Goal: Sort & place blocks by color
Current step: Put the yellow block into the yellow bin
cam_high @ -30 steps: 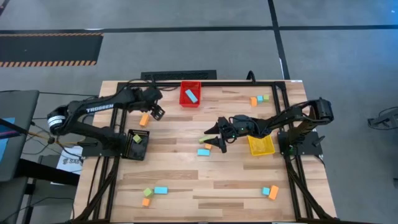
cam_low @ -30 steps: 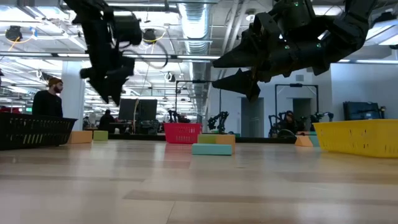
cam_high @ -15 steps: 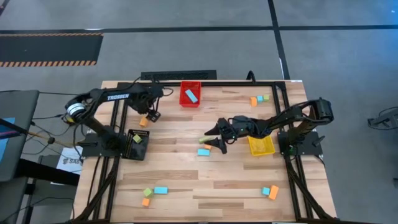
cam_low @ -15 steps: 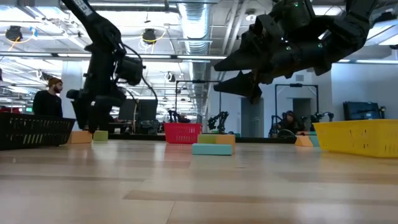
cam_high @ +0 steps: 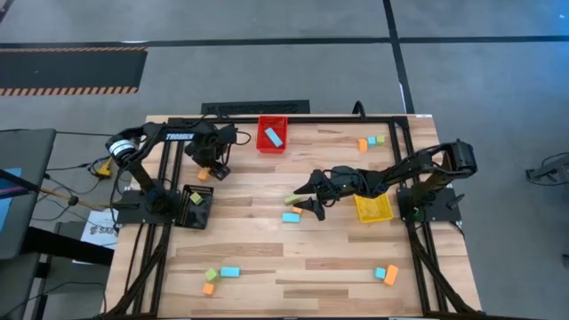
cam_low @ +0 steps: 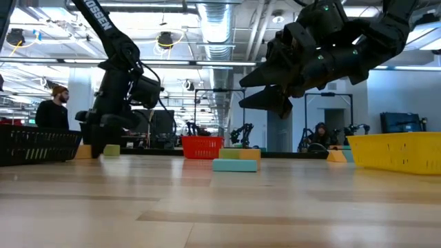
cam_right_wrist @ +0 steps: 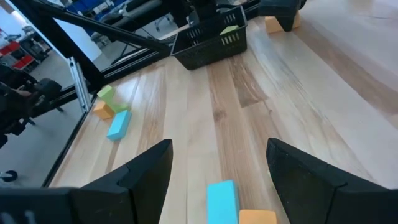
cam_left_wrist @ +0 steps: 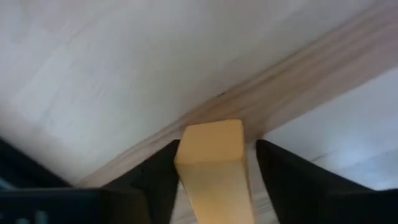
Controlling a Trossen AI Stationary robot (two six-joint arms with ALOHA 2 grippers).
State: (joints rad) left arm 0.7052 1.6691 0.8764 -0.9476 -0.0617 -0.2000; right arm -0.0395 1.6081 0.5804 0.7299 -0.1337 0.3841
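Observation:
My left gripper [cam_high: 206, 172] is open and low at the table's far-left part, its fingers [cam_left_wrist: 155, 180] on either side of an orange block [cam_left_wrist: 210, 146] that rests on the wood. In the low view it reaches down to the tabletop [cam_low: 93, 143]. My right gripper [cam_high: 307, 197] is open and hovers well above the table's middle [cam_low: 258, 86]. Below it lie a light-blue block [cam_right_wrist: 221, 199], an orange one [cam_right_wrist: 256, 217] and a yellow-green one [cam_high: 292, 201]. My left gripper comes down from above with one finger on each side of the orange block [cam_left_wrist: 210, 146], which stands on the table. A narrow gap shows at one finger [cam_left_wrist: 292, 180]. Whether the other touches the block, I cannot tell.
A red bin [cam_high: 272, 135] at the far edge holds a light-blue block. A black bin [cam_high: 196, 206] at the left holds a yellow-green one. A yellow bin [cam_high: 373, 207] sits right of centre. More blocks lie far right [cam_high: 372, 141], near left [cam_high: 220, 276] and near right [cam_high: 386, 274].
My left gripper has come down from high above the table to the tabletop, shifting toward the left and near edges until it straddles the orange block. My right gripper has stayed hovering over the middle blocks.

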